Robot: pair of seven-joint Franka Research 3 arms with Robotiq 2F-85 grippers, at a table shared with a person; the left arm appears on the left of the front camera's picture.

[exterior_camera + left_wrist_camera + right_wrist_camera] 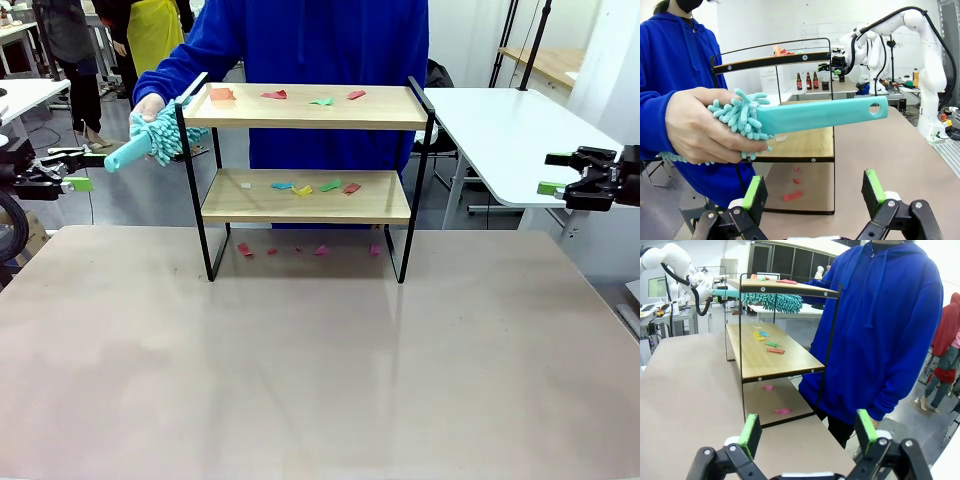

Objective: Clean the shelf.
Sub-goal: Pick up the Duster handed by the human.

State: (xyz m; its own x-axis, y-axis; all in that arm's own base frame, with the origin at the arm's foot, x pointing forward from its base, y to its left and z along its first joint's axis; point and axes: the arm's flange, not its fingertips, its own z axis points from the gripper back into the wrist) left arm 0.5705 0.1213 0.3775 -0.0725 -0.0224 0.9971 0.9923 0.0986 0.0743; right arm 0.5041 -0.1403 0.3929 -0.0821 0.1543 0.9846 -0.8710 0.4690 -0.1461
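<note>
Beige and mostly bare, the counter (pixel 320 380) is shared with a person in a blue hoodie standing at its far edge, with white tables seen behind. At the middle of that far edge the shelf (pixel 300 120) is set upright on four thin black legs, with two pale wooden boards carried in a black metal frame. Small coloured paper scraps (pixel 330 185) are scattered over both boards and on the counter between the legs, so no cleaning is judged to have been done yet. A turquoise duster (pixel 820 114) is held out by the person's hand (pixel 700 125) just beside the left end of the top board. Its fluffy head is gripped and its flat handle is left free and pointed towards the left fingers (pixel 754 197), presumably so that it can be taken by the handle. Those fingers are spread wide and empty, in line with the handle but short of it, near the far left corner. The right fingers (pixel 865 430) are likewise spread wide with nothing between them, near the far right corner, well apart from the shelf
</note>
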